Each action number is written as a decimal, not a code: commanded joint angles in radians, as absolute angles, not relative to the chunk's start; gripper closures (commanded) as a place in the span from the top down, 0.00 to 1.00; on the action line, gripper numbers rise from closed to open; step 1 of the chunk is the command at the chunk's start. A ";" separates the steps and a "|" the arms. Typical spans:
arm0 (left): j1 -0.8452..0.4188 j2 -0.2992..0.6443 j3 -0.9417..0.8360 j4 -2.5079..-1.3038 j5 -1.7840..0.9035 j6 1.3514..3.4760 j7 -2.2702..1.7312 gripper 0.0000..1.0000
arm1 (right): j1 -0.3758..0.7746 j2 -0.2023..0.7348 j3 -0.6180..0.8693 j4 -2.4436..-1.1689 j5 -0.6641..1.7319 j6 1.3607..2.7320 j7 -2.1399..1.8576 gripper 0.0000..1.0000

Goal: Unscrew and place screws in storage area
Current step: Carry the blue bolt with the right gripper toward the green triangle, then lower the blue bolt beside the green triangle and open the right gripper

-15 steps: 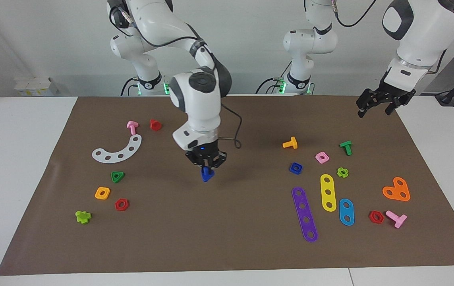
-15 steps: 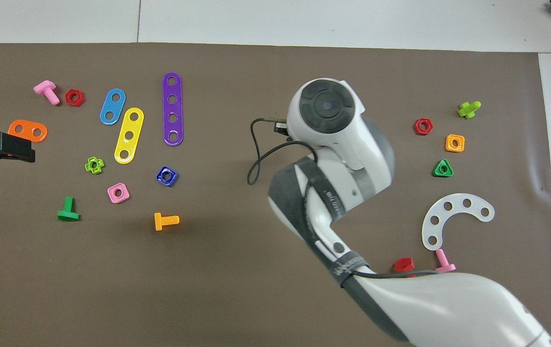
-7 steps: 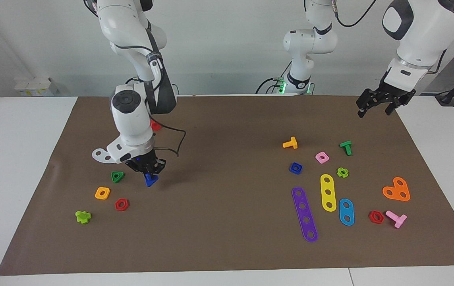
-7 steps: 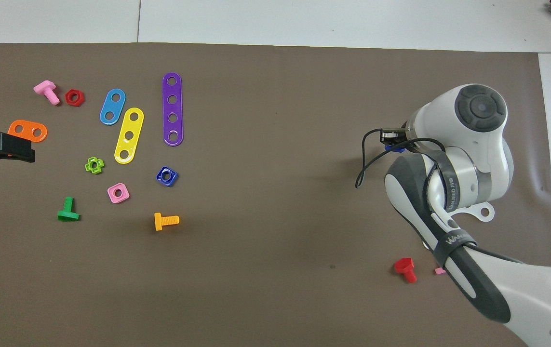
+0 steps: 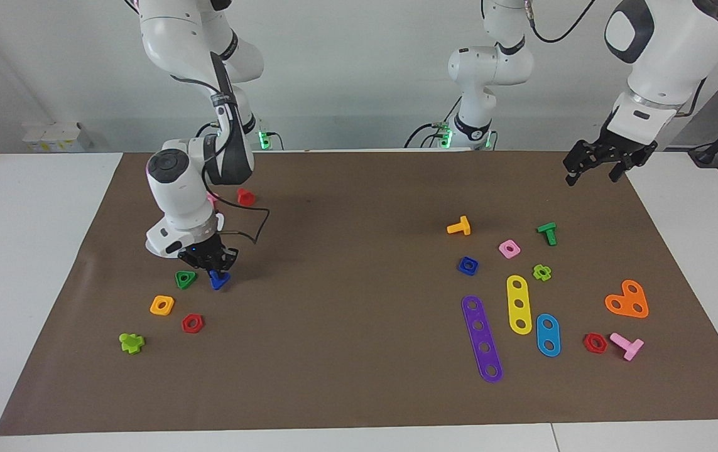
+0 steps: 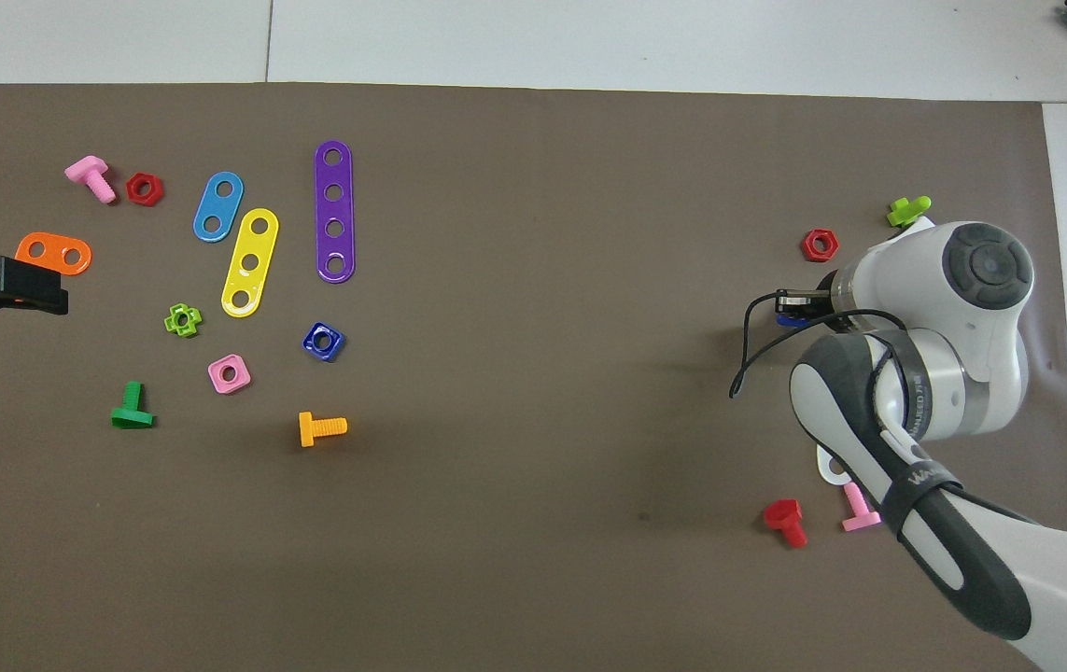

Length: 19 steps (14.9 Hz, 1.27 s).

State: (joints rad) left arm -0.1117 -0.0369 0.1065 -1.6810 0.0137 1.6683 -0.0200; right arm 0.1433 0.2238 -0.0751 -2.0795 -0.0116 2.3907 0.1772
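Facing view — right hand gripping blue bolt beside green triangular nut; left hand wide.

The right claw has carried the blue bolt beside the green triangular nut.

The right arm reaches down over the brown mat at its own end of the table, wrist bent so the right gripper points straight down, low above the mat, its fingers closed on a small dark-blue plastic bolt with a triangular head. The left arm waits raised over the mat's corner at its end, its left gripper spread open.
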 commanded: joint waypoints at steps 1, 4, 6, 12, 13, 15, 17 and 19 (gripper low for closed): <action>-0.106 -0.061 0.100 -1.704 0.034 1.666 -0.032 1.00 | 0.110 0.193 -0.057 -2.173 0.015 2.483 0.129 0.03; -0.104 -0.061 0.101 -1.704 0.034 1.666 -0.032 1.00 | 0.110 0.195 -0.058 -2.168 0.015 2.499 0.137 1.00; -0.106 -0.061 0.101 -1.704 0.034 1.666 -0.032 1.00 | 0.115 0.175 -0.063 -2.102 0.014 2.421 0.140 1.00; -0.104 -0.061 0.100 -1.704 0.034 1.666 -0.032 1.00 | 0.094 0.138 -0.075 -1.729 -0.083 1.947 0.143 1.00; -0.106 -0.061 0.101 -1.704 0.034 1.666 -0.032 1.00 | 0.092 0.117 -0.077 -1.703 -0.092 1.893 0.143 1.00; -0.104 -0.061 0.100 -1.704 0.034 1.666 -0.032 1.00 | 0.081 0.066 -0.075 -1.657 -0.092 1.780 0.143 1.00; -0.104 -0.061 0.100 -1.704 0.034 1.666 -0.032 1.00 | 0.078 0.016 -0.075 -1.602 -0.072 1.656 0.141 1.00; -0.104 -0.061 0.100 -1.704 0.034 1.666 -0.032 1.00 | 0.061 0.005 -0.075 -1.531 -0.064 1.535 0.132 1.00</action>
State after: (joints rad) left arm -0.1117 -0.0369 0.1065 -1.6810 0.0137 1.6683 -0.0202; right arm 0.0906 0.0155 -0.0832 -1.5937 -0.0763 1.6317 0.1627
